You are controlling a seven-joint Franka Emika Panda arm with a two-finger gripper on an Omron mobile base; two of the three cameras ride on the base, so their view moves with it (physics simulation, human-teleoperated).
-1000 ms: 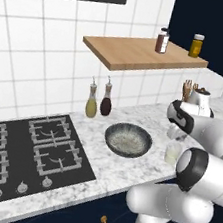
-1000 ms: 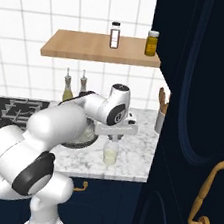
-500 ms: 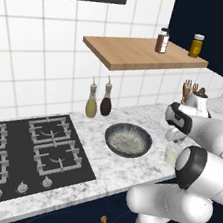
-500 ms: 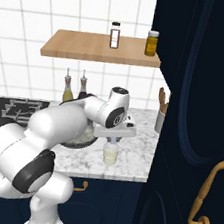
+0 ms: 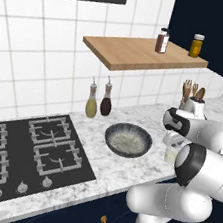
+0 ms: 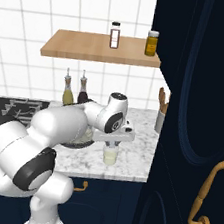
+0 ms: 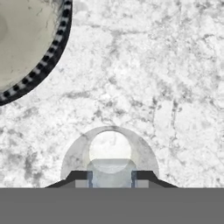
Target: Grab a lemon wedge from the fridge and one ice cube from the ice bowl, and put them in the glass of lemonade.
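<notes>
Fingers (image 7: pixel 111 178) pinch a pale ice cube (image 7: pixel 111 173) (directly over the glass of lemonade (image 7: pixel 110 151)).

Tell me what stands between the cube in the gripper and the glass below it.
Nothing visible. The gripper holds the ice cube right above the open mouth of the glass; the ice bowl sits off to one side.

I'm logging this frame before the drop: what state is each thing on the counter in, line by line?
claw: shut on ice cube, right above the glass.
ice cube: held between the fingertips, not yet released.
glass of lemonade: upright on the marble counter, pale liquid inside.
ice bowl: upright beside the stove, whitish speckled inside.
oil bottles: upright, capped, by the wall.
</notes>
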